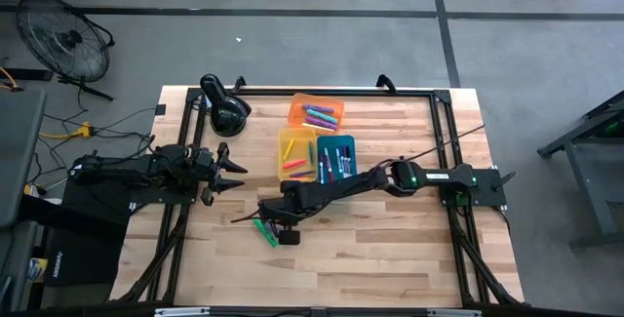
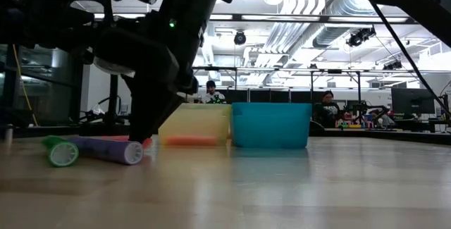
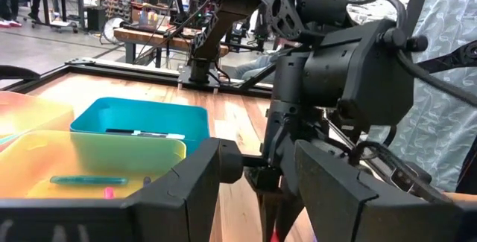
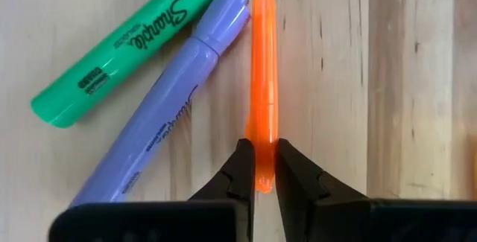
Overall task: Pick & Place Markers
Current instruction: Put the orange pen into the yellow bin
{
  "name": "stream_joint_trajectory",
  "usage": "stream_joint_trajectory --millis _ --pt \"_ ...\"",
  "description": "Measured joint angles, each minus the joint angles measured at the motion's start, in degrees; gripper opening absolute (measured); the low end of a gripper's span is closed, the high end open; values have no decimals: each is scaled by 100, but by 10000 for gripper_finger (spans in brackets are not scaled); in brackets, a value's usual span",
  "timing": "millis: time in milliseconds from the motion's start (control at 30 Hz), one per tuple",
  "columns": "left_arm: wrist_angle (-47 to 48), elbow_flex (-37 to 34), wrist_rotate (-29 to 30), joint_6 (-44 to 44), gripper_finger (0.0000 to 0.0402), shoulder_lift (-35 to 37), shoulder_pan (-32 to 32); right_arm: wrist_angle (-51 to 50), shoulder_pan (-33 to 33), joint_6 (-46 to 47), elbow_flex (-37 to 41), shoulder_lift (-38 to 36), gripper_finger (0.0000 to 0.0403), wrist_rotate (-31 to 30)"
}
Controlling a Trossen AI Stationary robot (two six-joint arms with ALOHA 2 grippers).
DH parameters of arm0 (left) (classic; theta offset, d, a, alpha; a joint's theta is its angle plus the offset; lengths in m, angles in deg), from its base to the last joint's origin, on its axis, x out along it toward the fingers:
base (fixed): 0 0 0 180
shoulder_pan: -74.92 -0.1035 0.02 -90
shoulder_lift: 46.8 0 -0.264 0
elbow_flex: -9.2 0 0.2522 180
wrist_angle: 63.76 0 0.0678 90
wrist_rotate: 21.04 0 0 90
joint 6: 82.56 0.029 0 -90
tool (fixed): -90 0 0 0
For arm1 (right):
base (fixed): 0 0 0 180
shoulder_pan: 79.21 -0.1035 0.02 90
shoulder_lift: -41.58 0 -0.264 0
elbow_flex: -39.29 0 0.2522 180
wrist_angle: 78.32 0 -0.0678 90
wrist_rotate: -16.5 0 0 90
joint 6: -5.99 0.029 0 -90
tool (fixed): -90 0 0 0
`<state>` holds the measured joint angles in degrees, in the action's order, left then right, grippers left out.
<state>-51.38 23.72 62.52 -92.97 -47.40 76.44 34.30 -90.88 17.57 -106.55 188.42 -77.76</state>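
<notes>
Three markers lie side by side on the wood near the table's near-middle: a green one, a purple one and a thin orange one. In the low view the green marker and purple marker show end-on. My right gripper points down over them and is shut on the orange marker. More markers lie in the orange tray, yellow tray and blue tray. My left gripper waits open at the table's left. My right gripper pinches the orange marker near one end between its two fingertips, coming from above and pointing down, with the fingers across the marker's length. The marker lies flat on the table beside the purple marker.
A black rounded object stands at the far left of the table. The three trays sit close together in the middle, just beyond my right gripper. A black frame rail runs along the table's edges. Bare wood lies on the near side and right.
</notes>
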Motion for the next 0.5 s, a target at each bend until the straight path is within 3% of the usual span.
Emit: stream_joint_trajectory --millis 500 --pt "-1 0 1 1 170 0 0 -98 -35 -2 -15 -148 23 -237"
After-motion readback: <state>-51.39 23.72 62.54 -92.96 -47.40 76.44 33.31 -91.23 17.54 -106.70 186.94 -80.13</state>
